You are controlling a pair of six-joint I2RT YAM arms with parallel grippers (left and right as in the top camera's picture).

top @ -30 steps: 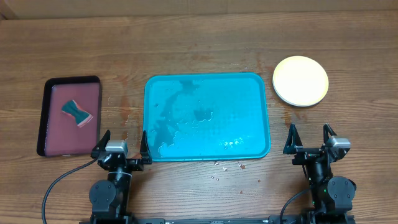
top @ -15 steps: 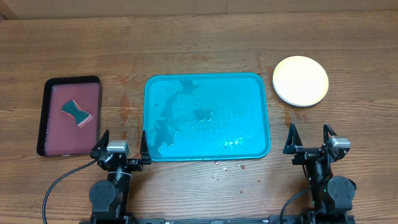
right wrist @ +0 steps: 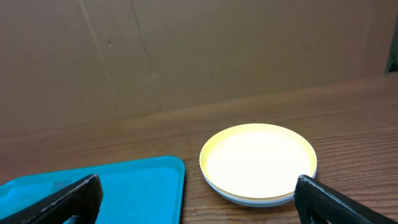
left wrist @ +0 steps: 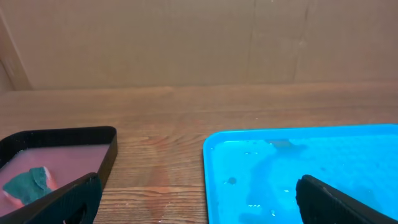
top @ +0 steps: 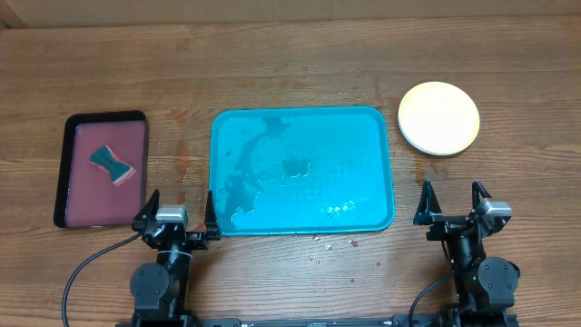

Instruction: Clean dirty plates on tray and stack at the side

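Note:
The teal-blue tray (top: 302,170) lies in the middle of the table, wet with dark smears and holding no plates. It also shows in the left wrist view (left wrist: 298,168) and the right wrist view (right wrist: 99,186). The plates (top: 438,118) sit stacked on the table to the tray's right, the yellow-green one on top; the stack shows in the right wrist view (right wrist: 258,163). My left gripper (top: 177,218) is open and empty at the tray's near left corner. My right gripper (top: 452,205) is open and empty, near of the stack.
A black-rimmed maroon tray (top: 102,169) stands at the left with a teal and pink sponge (top: 112,164) in it; both show in the left wrist view (left wrist: 62,152). Small droplets (top: 331,243) lie on the wood near the tray's front edge. A cardboard wall stands behind the table.

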